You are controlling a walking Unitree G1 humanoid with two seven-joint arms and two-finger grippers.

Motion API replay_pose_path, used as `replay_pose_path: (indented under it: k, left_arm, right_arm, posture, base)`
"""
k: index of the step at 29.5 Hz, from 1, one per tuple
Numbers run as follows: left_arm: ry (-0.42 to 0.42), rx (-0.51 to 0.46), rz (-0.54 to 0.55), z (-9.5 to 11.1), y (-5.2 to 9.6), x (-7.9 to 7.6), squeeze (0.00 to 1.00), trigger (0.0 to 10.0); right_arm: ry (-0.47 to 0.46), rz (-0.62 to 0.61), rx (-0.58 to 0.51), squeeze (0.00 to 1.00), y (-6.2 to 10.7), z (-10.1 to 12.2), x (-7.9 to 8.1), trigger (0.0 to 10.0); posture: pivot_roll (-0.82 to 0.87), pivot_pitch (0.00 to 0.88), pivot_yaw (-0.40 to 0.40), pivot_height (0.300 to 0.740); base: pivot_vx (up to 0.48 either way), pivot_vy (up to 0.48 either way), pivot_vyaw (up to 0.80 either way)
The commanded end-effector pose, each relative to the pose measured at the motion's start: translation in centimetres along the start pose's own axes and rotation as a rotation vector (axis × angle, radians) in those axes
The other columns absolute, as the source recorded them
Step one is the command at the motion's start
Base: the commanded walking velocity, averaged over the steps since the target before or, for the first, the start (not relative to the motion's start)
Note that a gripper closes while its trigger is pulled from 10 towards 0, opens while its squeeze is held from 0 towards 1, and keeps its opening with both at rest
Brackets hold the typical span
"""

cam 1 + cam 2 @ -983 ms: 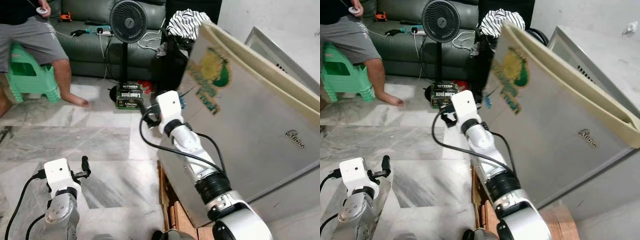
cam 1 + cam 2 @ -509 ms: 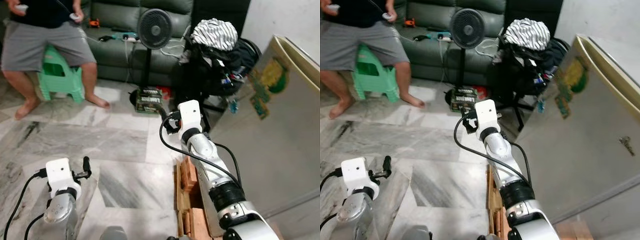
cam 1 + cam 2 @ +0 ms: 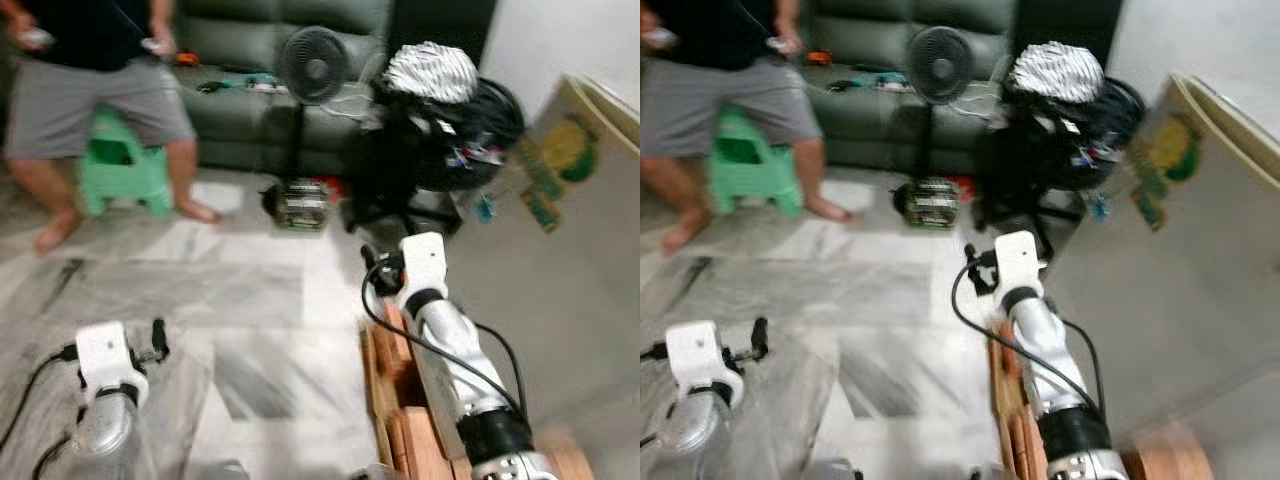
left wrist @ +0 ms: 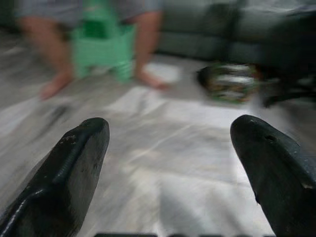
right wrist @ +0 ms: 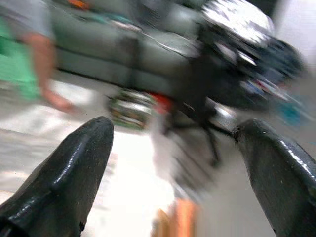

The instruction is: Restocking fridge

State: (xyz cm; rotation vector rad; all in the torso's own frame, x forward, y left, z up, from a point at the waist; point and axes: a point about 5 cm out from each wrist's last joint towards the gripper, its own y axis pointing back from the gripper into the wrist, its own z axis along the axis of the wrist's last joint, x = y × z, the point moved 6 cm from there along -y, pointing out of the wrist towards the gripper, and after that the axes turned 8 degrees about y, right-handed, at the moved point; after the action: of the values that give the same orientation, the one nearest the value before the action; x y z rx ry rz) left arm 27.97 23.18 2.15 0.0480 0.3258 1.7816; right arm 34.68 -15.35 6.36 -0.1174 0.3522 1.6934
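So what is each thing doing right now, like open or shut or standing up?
Left end effector: open, empty.
Right end effector: open, empty.
Fridge: door shut.
Fan: upright; spinning or not, cannot tell.
Green stool: upright, behind a person's legs.
Striped cloth: heaped on the dark pile.

Left gripper [image 4: 170, 163]: fingers [image 4: 69, 173] spread wide, nothing between them, held over pale marble floor [image 4: 163, 163]. Far side, blurred: a person's bare legs [image 4: 143, 54] at a green stool [image 4: 101, 47], a dark sofa [image 4: 207, 29], and a green-black box [image 4: 231, 81].
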Motion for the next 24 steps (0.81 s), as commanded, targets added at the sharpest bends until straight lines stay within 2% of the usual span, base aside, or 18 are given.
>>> replay_pose_path:
  k: [1, 9, 18, 24]
  left_arm:
    - [0.001, 0.004, -0.026, -0.2, 0.1, -0.6, 0.0, 10.0]
    - [0.011, -0.012, -0.086, 0.4, 0.3, -2.0, 0.0, 10.0]
    - [0.011, 0.001, -0.105, 0.0, 0.4, -2.2, 0.0, 10.0]
    - [0.019, -0.007, -0.136, 0.4, 0.5, -2.9, 0.0, 10.0]
  right_arm:
    - [-0.017, -0.025, -0.009, 0.0, 0.1, 0.5, -0.7, 10.0]
    - [-0.017, -0.043, 0.019, 0.0, 1.4, -0.3, -1.4, 10.0]
    - [-0.029, -0.038, 0.022, 0.0, 1.4, 0.0, -1.0, 10.0]
    - [-0.034, -0.027, 0.015, 0.0, 1.4, 0.4, -0.7, 10.0]
  posture:
    - [0.12, 0.0, -0.08, 0.74]
    - [0.11, 0.0, -0.068, 0.74]
    - [0.1, 0.0, -0.063, 0.74]
    - [0.1, 0.0, -0.058, 0.74]
  base:
    - [0.0, 0.472, -0.8]
    - [0.0, 0.469, -0.8]
    - [0.0, 0.469, -0.8]
    - [0.0, 0.465, -0.8]
